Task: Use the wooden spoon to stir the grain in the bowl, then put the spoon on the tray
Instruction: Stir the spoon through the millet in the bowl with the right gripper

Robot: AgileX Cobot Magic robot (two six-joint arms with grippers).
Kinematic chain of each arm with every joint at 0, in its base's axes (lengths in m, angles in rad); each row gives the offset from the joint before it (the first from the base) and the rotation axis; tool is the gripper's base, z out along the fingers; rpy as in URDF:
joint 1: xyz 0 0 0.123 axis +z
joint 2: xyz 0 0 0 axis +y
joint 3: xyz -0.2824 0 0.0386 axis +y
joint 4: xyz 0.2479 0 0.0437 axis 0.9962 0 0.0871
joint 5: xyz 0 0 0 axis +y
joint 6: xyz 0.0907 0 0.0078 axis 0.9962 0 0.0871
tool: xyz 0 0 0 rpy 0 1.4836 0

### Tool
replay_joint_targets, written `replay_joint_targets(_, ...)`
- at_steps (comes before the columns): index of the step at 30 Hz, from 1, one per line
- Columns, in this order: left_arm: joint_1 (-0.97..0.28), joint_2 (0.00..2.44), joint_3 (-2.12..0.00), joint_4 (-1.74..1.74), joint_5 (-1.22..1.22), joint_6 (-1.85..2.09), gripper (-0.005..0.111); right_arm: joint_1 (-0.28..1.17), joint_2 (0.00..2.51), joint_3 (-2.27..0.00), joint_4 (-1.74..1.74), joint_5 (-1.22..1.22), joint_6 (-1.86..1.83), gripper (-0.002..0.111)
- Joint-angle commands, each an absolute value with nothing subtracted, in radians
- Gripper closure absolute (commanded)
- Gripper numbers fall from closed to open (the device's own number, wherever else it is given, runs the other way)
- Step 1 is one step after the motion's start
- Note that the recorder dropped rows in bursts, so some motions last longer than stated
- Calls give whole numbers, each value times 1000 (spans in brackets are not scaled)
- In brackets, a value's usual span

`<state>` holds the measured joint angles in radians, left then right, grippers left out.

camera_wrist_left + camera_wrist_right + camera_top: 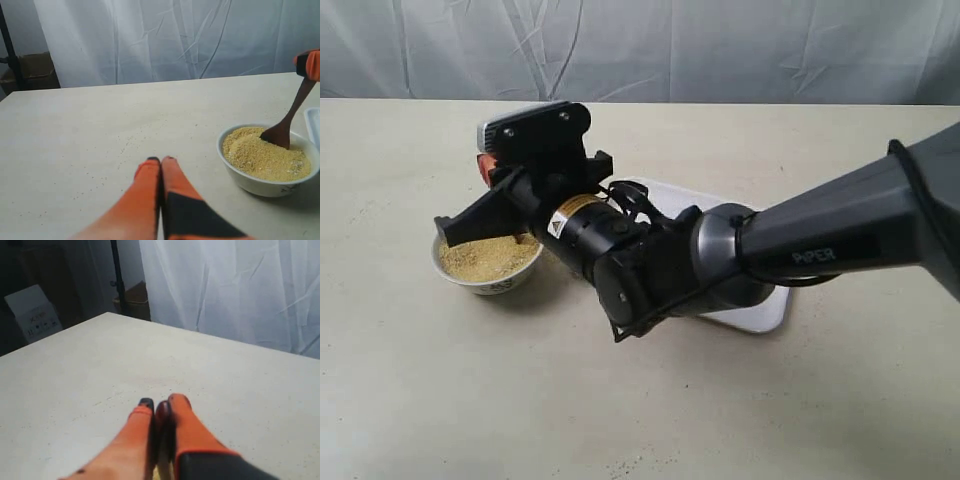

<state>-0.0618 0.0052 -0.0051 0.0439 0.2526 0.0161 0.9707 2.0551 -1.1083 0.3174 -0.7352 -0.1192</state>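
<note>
The white bowl stands left of the middle of the table, full of yellow-tan grain. My right gripper reaches across from the right and hangs over the bowl, shut on the handle of the wooden spoon. In the left wrist view the dark spoon slants down with its round end dug into the grain in the bowl. My left gripper is shut and holds nothing, high over bare table beside the bowl; the exterior view does not show it. The white tray lies mostly hidden behind the right arm.
The right arm's dark body stretches over the tray and the middle of the table. A few stray grains dot the tabletop. A white curtain hangs behind the table's far edge.
</note>
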Motion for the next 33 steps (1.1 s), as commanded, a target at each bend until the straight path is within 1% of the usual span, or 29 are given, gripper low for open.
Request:
replay_joint_targets(1,-49,0,0,46,240,16,107,968,2058,-1112,205,-741,-22,109)
replay_joint_targets(7,-49,0,0,46,240,16,107,966,1991,-1112,210,-750,-41,109)
replay_joint_targets(10,-49,0,0,46,240,16,107,966,1964,-1112,225,-750,-129,109)
replay_joint_targets(16,-49,0,0,46,240,16,107,966,1981,-1112,326,-712,-235,109)
replay_joint_targets(20,-49,0,0,46,240,16,107,966,2029,-1112,322,-705,-235,109)
replay_joint_targets(24,-49,0,0,46,240,16,107,968,2068,-1112,287,-709,-141,109)
replay_joint_targets(27,-49,0,0,46,240,16,107,968,2063,-1112,203,-710,-83,109)
replay_joint_targets(33,-49,0,0,46,240,16,107,968,2003,-1112,192,-710,-79,109)
